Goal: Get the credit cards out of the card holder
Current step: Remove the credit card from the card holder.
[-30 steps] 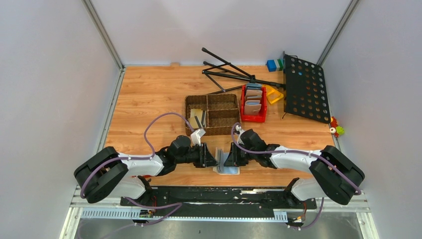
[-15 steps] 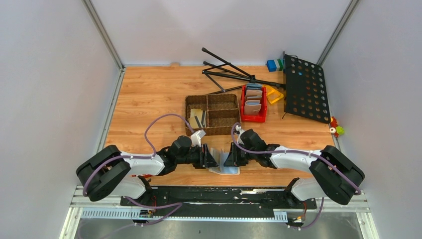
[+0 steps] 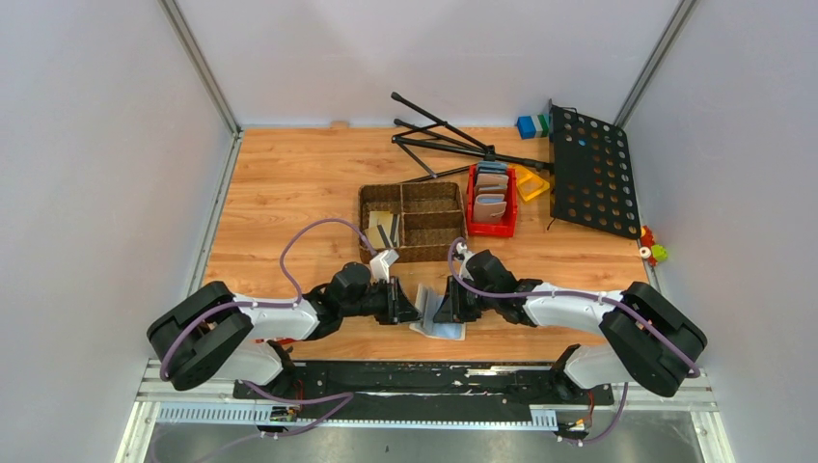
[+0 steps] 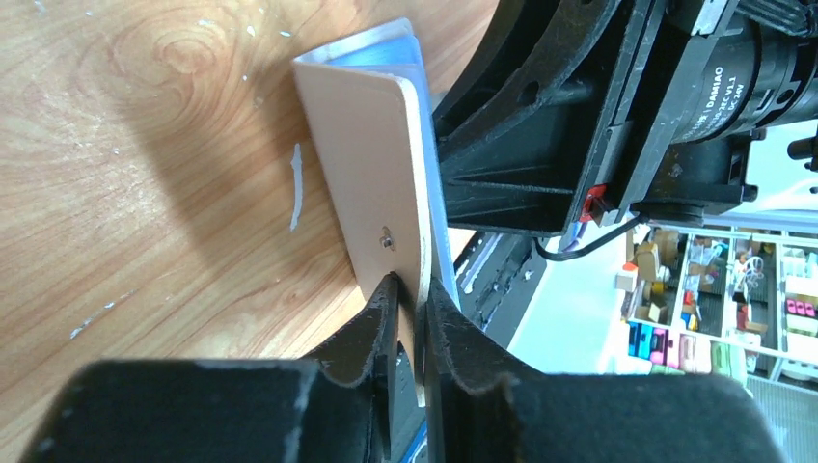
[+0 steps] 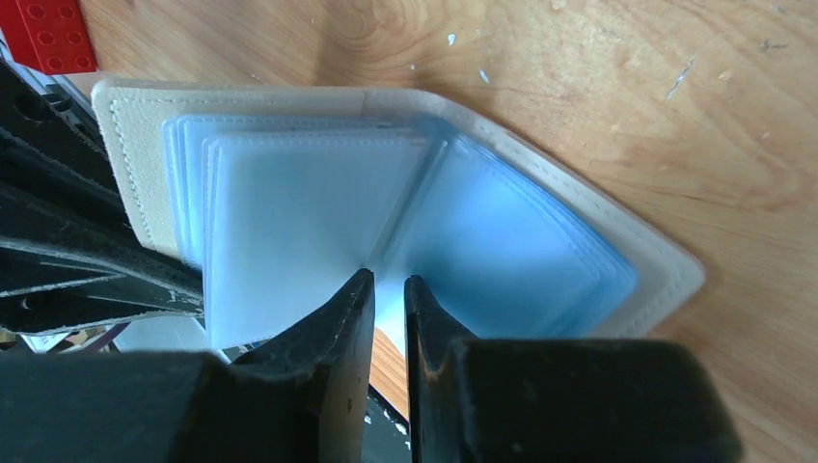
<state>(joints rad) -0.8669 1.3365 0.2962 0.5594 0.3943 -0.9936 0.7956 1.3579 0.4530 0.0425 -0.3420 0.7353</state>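
Works on card holder (image 3: pixel 442 330) from both sides: left pincer (image 4: pixel 410 289) on beige cover, right pincer (image 5: pixel 389 282) on blue leaves (both equally near).

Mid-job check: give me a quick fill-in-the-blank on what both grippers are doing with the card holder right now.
The left gripper has its jaws clamped on the ____ cover of the card holder. The right gripper has its jaws at the fold of the holder's pale ____ pockets. Behind them, other wallets stand in the ____ bin.
Missing words: beige; blue; red.
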